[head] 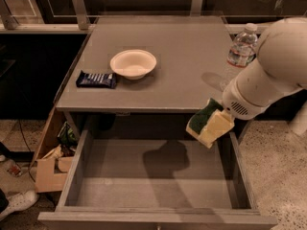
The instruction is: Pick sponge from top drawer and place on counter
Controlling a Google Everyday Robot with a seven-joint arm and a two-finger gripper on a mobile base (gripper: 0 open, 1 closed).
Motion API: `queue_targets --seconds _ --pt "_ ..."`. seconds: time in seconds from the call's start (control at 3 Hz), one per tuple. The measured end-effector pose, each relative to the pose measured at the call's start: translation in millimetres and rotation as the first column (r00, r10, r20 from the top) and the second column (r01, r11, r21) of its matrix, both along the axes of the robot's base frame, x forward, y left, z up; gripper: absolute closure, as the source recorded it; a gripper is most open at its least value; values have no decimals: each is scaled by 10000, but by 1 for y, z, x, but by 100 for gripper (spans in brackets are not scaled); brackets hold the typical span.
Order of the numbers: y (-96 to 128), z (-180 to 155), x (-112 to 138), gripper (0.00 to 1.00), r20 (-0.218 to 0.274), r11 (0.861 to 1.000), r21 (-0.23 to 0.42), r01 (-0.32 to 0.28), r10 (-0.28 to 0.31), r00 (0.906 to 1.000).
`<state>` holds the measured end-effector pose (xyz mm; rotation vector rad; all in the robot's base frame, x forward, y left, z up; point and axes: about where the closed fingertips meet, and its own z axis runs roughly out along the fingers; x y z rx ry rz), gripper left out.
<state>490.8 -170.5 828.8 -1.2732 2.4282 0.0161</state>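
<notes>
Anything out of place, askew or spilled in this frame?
Nothing spilled or damaged. The only askew item is the sponge, held tilted in the gripper above the right side of the open top drawer, near the front edge of the counter. The bowl and bottle stand upright.

Speckled floor [276, 176], cardboard box [48, 174], dim light

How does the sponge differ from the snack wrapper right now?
The sponge is green over yellow, the wrapper dark blue. The sponge hangs tilted in the gripper over the right side of the drawer; the wrapper lies flat on the counter. Both are small.
</notes>
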Motion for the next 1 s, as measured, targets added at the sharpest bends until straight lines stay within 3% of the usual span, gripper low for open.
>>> queue_targets --seconds 0.67,1.0 --pt "24 40 23 100 759 9973 397 -620 589 9954" --pt "22 34 27 100 657 9971 490 -575 543 9964"
